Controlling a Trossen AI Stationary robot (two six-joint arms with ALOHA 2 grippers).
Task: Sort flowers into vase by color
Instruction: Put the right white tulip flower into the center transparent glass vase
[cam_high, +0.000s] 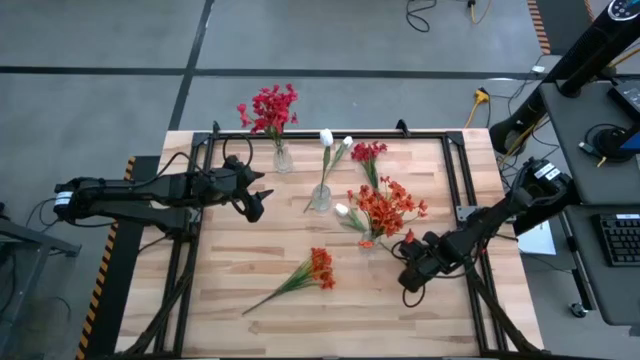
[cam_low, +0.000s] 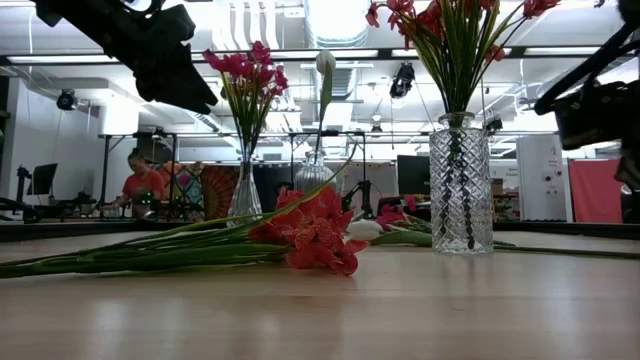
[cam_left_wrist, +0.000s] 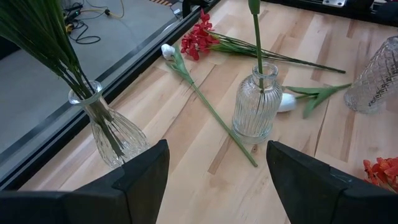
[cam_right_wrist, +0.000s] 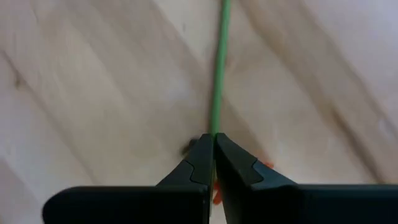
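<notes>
A pale wood table (cam_high: 300, 310) with a black frame stands on grey floor; in the low view a person (cam_low: 143, 184) sits upper left, far back in the room; my right gripper (cam_right_wrist: 214, 146) pinches a thin green stalk (cam_right_wrist: 219, 68), lower right of the high view; my left gripper (cam_left_wrist: 214, 168), spread, hovers left of centre; an orange flower (cam_high: 318, 268) lies bottom centre; crimson flowers (cam_high: 270, 108) fill the upper-left vase (cam_high: 283, 158).
</notes>
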